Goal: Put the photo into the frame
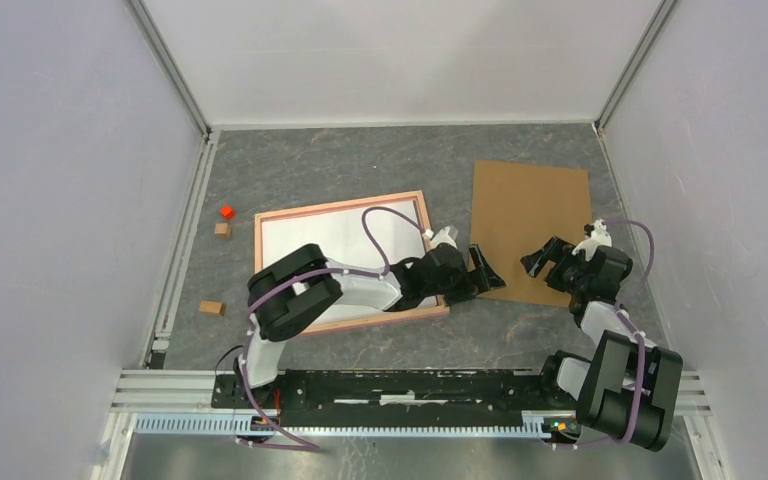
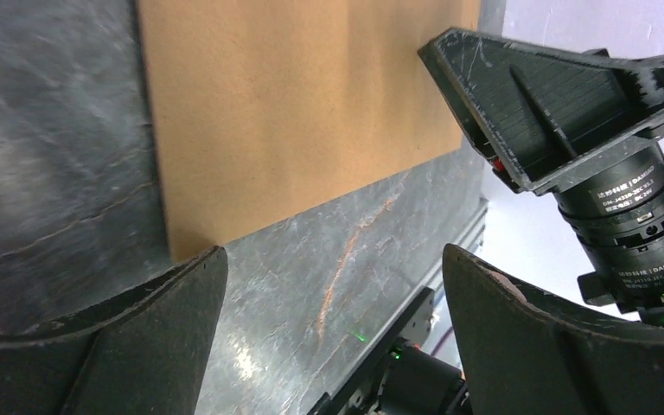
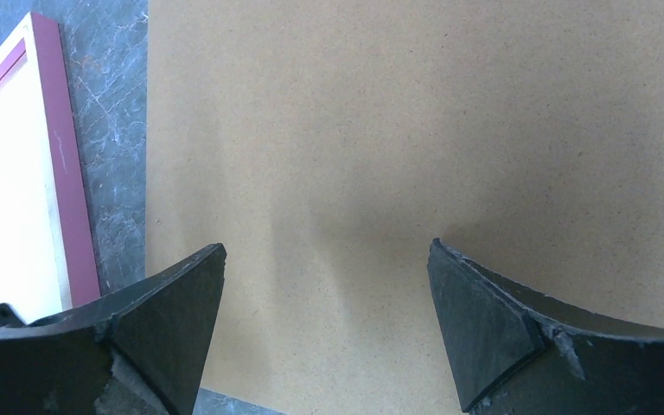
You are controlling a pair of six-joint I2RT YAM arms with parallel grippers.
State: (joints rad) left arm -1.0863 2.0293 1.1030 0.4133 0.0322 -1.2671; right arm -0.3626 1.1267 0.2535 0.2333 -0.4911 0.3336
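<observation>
Base rail [image 1: 390,385]: ran along the near edge of the tabletop [image 1: 360,160], with both arms bolted to it.
Frame [image 3: 66,173]: lay flat, left of the tabletop's centre; its right rail was partly hidden under the left arm [image 1: 300,290].
Photo: a plain white surface [image 1: 330,235] filled the frame's opening; whether this was the print's reverse could not be told.
Backing board [image 1: 530,220]: brown and flat, toward the far-right corner of the tabletop, just beside the frame and apart from it.
Left jaws: released and spread wide, grasping nothing; low over the board's near-left corner.
Right jaws: released and wide apart, grasping nothing; over the near part of the board, pointing toward the left jaws.
Red block [image 1: 226,211]: near the tabletop's left edge.
Brown blocks: one [image 1: 222,230] just beside the red block, another [image 1: 211,308] nearer the near edge.
</observation>
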